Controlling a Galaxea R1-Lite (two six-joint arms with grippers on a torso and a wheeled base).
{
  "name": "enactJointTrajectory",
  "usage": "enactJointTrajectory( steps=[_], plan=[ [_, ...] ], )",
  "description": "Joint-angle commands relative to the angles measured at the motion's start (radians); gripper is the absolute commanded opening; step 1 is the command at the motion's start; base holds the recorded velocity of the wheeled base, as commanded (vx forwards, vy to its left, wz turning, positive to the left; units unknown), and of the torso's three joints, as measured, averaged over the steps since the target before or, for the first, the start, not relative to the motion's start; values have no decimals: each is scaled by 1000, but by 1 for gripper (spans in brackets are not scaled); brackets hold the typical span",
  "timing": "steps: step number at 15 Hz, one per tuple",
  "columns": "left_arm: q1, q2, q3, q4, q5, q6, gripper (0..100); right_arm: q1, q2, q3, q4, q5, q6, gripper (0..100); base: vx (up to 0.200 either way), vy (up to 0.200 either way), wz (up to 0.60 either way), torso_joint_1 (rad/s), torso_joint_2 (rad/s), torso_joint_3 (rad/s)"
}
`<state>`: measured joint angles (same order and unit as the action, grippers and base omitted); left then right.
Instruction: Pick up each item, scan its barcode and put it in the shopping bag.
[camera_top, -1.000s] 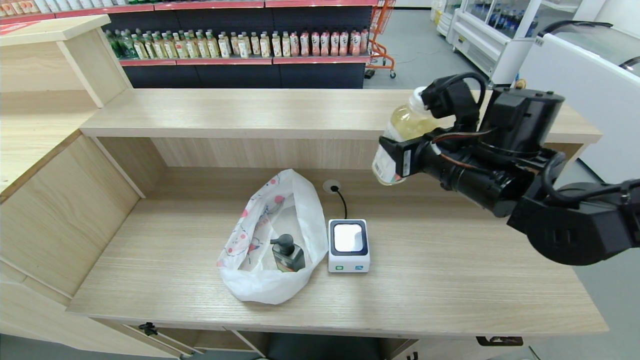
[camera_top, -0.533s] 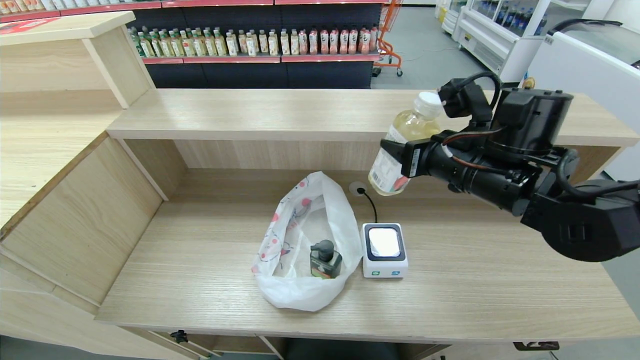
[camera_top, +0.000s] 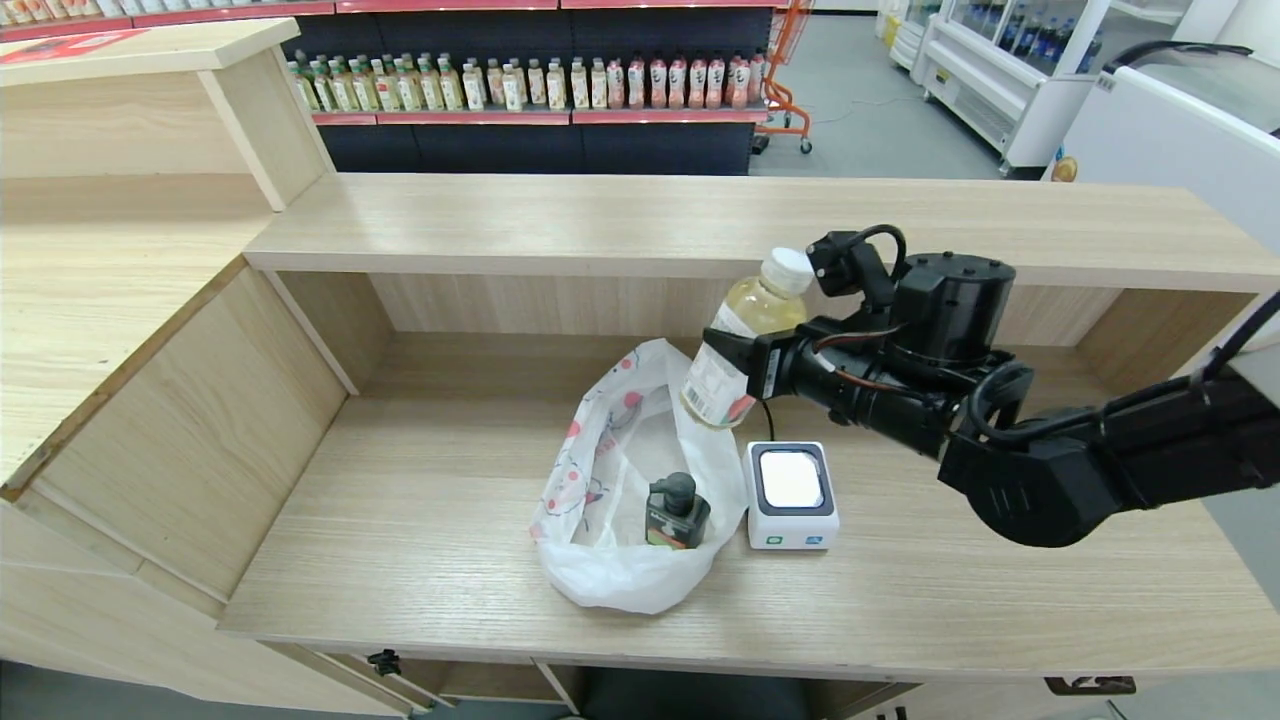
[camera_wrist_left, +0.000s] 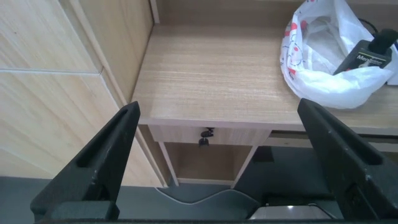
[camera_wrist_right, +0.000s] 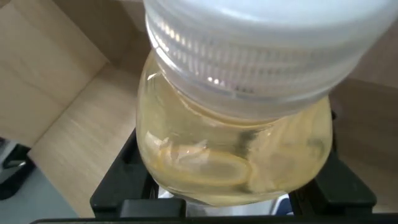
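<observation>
1. Gripping the bottle (camera_top: 742, 340) around its labelled lower half, the right gripper (camera_top: 735, 365) is closed on it and holds it in the air above the counter (camera_top: 420, 520).
2. The bottle is tilted, with its white cap (camera_top: 787, 270) up and toward the back wall and its base down toward the bag (camera_top: 610, 560). It holds pale yellow liquid.
3. In the head view the base hangs over the bag's far right rim, just behind the scanner (camera_top: 791, 492).
4. In the right wrist view the cap (camera_wrist_right: 261, 37) and the bottle's shoulder (camera_wrist_right: 236, 149) are close to the lens, with the dark fingers (camera_wrist_right: 118, 186) at either side.
5. The white bag lies open on the counter with a dark pump bottle (camera_top: 677, 512) standing inside it.
6. The scanner sits just beside the bag on its right, touching or nearly touching it, with its bright window facing up.
7. The left gripper (camera_wrist_left: 217, 109) is open and empty, with its fingers spread wide. It is held up higher than the counter top, near the counter's front edge, well apart from the bag (camera_wrist_left: 329, 56).
8. A shelf (camera_top: 530, 85) of bottled drinks stands behind the counter.
</observation>
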<state>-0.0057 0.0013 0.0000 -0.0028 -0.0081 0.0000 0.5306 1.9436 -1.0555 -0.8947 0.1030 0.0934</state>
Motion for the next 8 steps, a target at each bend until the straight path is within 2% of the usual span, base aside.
enactJointTrajectory(
  steps=[1,4,8],
  plan=[
    [1,0,0,0,-1,0,100,-31,69,5,-4,44,29,0,0,0,0,0,0,0],
    [1,0,0,0,-1,0,100,-80,104,9,-12,123,80,0,0,0,0,0,0,0],
    [1,0,0,0,-1,0,100,-133,213,-31,-98,224,81,0,0,0,0,0,0,0]
  ],
)
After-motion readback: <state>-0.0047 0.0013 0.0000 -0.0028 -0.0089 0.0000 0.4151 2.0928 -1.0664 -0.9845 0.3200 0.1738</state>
